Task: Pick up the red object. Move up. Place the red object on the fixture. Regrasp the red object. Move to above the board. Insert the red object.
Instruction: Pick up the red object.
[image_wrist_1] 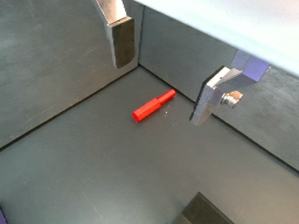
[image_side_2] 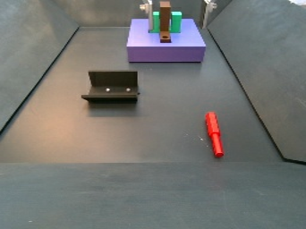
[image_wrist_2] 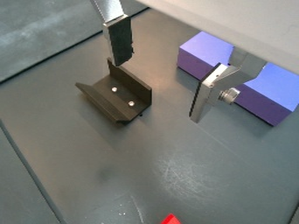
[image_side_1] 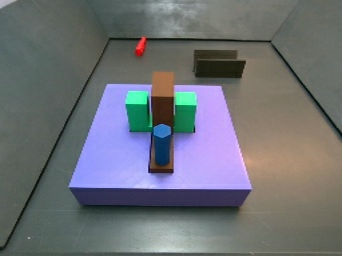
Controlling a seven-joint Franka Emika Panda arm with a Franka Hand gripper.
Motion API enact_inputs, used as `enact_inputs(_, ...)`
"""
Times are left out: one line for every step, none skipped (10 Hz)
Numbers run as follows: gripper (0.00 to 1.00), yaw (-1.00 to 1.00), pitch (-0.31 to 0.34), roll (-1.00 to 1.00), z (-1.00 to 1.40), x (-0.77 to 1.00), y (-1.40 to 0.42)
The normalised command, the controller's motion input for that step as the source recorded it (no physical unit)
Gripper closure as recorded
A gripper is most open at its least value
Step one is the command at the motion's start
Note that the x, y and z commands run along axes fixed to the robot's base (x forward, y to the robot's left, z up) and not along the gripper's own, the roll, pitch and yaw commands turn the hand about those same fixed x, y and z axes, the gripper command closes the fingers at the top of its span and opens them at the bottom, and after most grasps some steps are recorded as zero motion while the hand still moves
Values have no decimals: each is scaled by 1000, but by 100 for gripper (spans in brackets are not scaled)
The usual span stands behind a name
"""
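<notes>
Clearly, gripper (image_wrist_1: 163, 79) hangs above the peg (image_wrist_1: 153, 106), fingers (image_wrist_1: 121, 42) spread, empty; descending off-centre could roll it across the floor.

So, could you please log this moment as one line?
gripper: open, empty, above floor | red object: lying on floor | fixture: empty | board: awaiting insert

pincer (image_wrist_1: 162, 77) | flat silver finger plates | dark pads | two screws
</notes>
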Motion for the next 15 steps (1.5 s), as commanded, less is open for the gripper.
enact_inputs(0,0,-76,0,-71,-306,0)
enact_inputs(0,-177,0,0,-240,-471,409)
enact_inputs(0,-229,-126,0,-529,-1000,531)
enact_inputs(0,-246,-160,0,-663,-949,551)
enact_inputs(0,-157,-310,-57,-577,-743,494)
enact_inputs(0,-20,-336,0,-617,-694,246)
enact_inputs(0,-203,-331,111,-534,-529,0)
enact_inputs(0,-206,-300,139,-571,-354,0)
enact_inputs(0,-183,-187,87,-797,-37,46)
enact_inputs(0,-254,-93,80,-937,3,160)
enact_inputs(0,-314,0,29,-949,120,363)
enact_inputs(0,-211,7,-13,-877,183,440)
enact_inputs(0,-223,0,-93,-829,154,403)
enact_inputs(0,-197,-9,-174,-697,234,126)
enact_inputs(0,-214,-61,-130,-571,274,-137)
